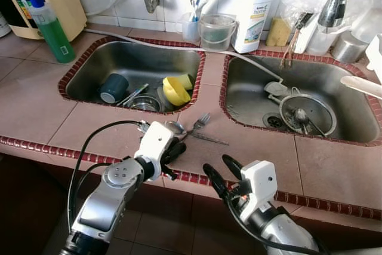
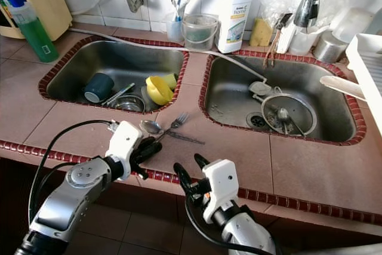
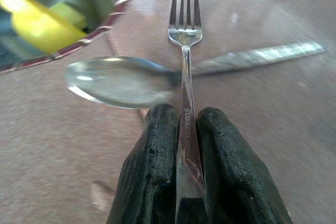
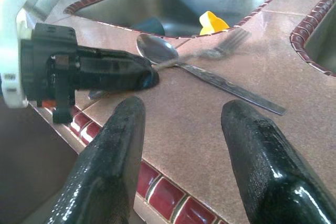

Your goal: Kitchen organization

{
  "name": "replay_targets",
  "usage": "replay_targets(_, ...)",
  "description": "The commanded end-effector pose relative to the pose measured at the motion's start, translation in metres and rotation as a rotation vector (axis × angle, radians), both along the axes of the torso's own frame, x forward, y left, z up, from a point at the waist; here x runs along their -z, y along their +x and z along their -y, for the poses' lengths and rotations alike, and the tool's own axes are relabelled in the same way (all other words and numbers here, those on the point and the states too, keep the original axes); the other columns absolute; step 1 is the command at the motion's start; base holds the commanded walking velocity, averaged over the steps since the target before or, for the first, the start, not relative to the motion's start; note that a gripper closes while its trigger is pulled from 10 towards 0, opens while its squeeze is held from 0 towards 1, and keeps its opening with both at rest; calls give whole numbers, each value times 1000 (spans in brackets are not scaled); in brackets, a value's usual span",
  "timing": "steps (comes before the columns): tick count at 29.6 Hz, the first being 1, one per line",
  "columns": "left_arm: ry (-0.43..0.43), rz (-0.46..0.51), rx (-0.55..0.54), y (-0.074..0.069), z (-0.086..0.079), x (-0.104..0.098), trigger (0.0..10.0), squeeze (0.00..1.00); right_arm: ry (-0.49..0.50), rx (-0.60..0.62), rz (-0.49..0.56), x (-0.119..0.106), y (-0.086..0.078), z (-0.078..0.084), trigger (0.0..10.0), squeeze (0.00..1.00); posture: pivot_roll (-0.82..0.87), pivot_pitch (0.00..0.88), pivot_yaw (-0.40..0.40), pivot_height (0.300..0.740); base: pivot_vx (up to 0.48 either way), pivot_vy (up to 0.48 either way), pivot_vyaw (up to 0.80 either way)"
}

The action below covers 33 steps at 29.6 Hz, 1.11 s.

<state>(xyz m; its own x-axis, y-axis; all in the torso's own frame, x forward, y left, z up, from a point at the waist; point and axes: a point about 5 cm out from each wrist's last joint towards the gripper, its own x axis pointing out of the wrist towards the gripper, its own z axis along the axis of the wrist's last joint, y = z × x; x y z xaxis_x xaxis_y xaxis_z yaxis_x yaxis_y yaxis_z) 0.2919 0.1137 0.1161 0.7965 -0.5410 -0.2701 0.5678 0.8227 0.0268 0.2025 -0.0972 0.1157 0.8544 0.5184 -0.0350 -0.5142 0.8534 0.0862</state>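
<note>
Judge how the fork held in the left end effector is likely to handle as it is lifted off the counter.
The fork looks like polished metal, so probably stiff and light. Its thin, smooth handle sits edge-on between the left end effector's black fingers, so it may slip or pivot. It crosses the spoon, which might get nudged.

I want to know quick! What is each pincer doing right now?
Left pincer: closed on the fork.
Right pincer: open, holding nothing.

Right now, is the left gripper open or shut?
Shut. In the left wrist view the left gripper has its jaws pressed against both sides of the fork handle, above the spoon on the counter.
</note>
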Motion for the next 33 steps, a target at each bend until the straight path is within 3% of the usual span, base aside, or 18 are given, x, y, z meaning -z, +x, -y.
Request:
replay_targets(1, -24, -44, -65, 2, -10, 5, 0, 0, 7, 3, 10, -3, 1, -1, 10000, 0, -156, 137, 23, 740, 0, 0, 0)
replay_targets(12, -116, 16, -91, 8, -12, -13, 0, 0, 9, -1, 17, -3, 4, -1, 10000, 0, -148, 131, 18, 740, 0, 0, 0)
replay_targets(26, -230, 103, -14, 3, -4, -35, 0, 0, 13, 10, 41, -6, 10, 0, 10000, 0, -138, 113, 11, 740, 0, 0, 0)
replay_targets(27, -235, 112, -8, 3, -4, -36, 1137, 0, 18, 19, 45, -7, 11, 0, 10000, 0, -138, 113, 11, 740, 0, 0, 0)
replay_targets(28, -238, 118, -4, 2, -4, -38, 3373, 0, 23, 28, 51, -8, 13, 1, 10000, 0, -138, 113, 11, 740, 0, 0, 0)
replay_targets(29, -239, 123, -1, 1, -4, -38, 4667, 0, 26, 34, 59, -9, 14, 2, 10000, 0, -138, 113, 11, 740, 0, 0, 0)
replay_targets(30, -235, 138, 5, 0, -4, -39, 8784, 0, 31, 66, 78, -13, 18, 5, 10000, 0, -138, 106, 11, 740, 0, 0, 0)
replay_targets(31, -235, 138, 5, 0, -4, -39, 8784, 0, 31, 66, 78, -13, 18, 5, 10000, 0, -138, 106, 11, 740, 0, 0, 0)
replay_targets(32, -236, 144, 11, -1, -5, -40, 10000, 0, 38, 103, 98, -16, 22, 10, 10000, 0, -137, 97, 11, 740, 0, 0, 0)
replay_targets(33, -238, 145, 13, -1, -5, -41, 10000, 0, 41, 114, 104, -17, 23, 11, 10000, 0, -137, 97, 11, 740, 0, 0, 0)
